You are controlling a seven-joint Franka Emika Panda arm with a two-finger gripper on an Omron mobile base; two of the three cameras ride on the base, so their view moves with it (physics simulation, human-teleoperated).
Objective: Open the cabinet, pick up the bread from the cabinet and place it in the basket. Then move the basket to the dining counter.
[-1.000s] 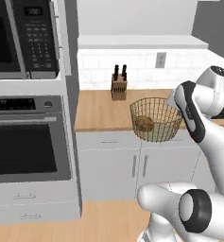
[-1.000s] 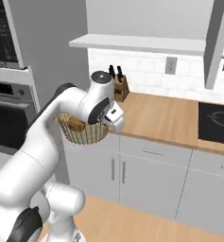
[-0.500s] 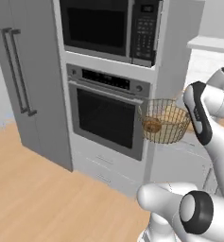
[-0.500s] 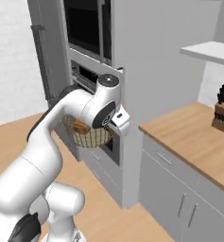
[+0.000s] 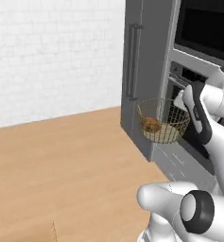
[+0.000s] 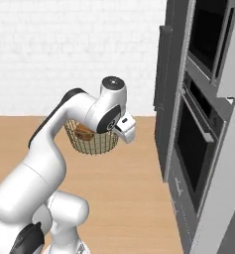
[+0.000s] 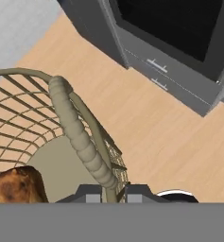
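Since the earlier frame the whole view has swung from ovens to open floor, while the end effector (image 7: 114, 191), pinching the round wire-mesh basket (image 5: 163, 121), carries the dark-brown bread (image 5: 151, 125) inside at centre right; delivery to the dining worktop remains.

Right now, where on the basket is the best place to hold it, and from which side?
By the rim just beside the handle's end, from above, as the gripper does now. That spot keeps the fingers away from the bread inside.
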